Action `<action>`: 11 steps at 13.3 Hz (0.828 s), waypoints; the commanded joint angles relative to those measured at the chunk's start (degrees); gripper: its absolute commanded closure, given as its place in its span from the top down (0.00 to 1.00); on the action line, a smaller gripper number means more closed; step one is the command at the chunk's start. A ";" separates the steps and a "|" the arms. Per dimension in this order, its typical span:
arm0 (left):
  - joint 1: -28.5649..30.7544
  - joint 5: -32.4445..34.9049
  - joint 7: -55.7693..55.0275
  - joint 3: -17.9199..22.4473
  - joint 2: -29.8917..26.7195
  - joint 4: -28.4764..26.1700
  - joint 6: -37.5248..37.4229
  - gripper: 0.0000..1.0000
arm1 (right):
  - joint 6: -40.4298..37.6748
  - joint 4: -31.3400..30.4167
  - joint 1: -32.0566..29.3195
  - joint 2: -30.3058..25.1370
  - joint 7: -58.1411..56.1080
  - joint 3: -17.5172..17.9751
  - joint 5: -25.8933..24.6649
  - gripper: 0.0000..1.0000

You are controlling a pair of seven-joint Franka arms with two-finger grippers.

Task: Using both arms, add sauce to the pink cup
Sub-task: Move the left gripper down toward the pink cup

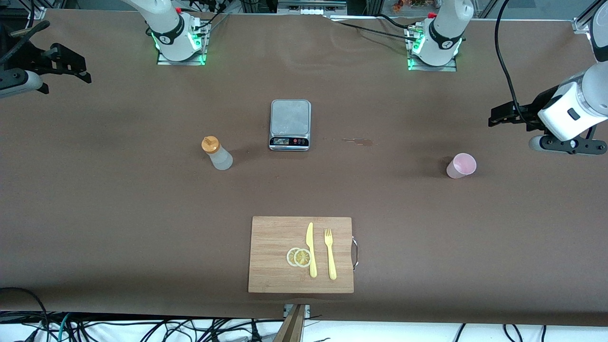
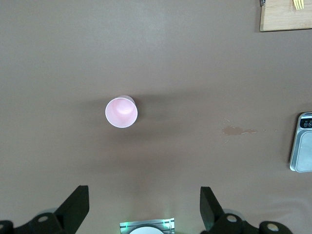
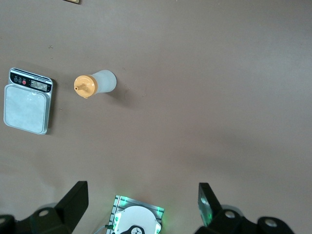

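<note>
The sauce bottle (image 1: 217, 153) (image 3: 95, 83), whitish with an orange cap, stands upright on the brown table toward the right arm's end. Toward the left arm's end stands the pink cup (image 1: 460, 166) (image 2: 121, 111), upright. My left gripper (image 1: 498, 117) (image 2: 144, 204) hangs high over the table's left-arm end, open and holding nothing, well apart from the cup. High over the other end of the table, far from the bottle, my right gripper (image 1: 71, 64) (image 3: 141, 202) is also open with nothing between its fingers.
A kitchen scale (image 1: 290, 124) (image 3: 27, 100) (image 2: 302, 148) sits mid-table beside the bottle. A wooden cutting board (image 1: 270, 237) (image 2: 285, 17) nearer the front camera carries a yellow knife (image 1: 311, 249), a fork (image 1: 329, 254) and two lemon slices (image 1: 299, 257). A small stain (image 1: 358, 140) marks the table.
</note>
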 commanded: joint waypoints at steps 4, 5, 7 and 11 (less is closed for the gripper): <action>-0.29 1.01 -0.33 -0.02 0.99 2.35 -2.06 1.00 | -0.40 0.84 -0.22 -0.19 0.30 0.18 -0.43 1.00; -0.29 1.01 -0.33 -0.02 1.08 2.35 -2.06 1.00 | -0.40 0.84 -0.22 -0.28 0.31 0.18 -0.43 1.00; -0.29 1.01 -0.33 -0.02 1.08 2.35 -2.06 1.00 | -0.40 0.84 -0.22 -0.28 0.31 0.18 -0.43 1.00; -0.11 0.92 -0.51 0.07 1.08 2.35 -2.06 1.00 | -0.49 0.84 -0.22 -0.28 0.22 0.18 -0.52 1.00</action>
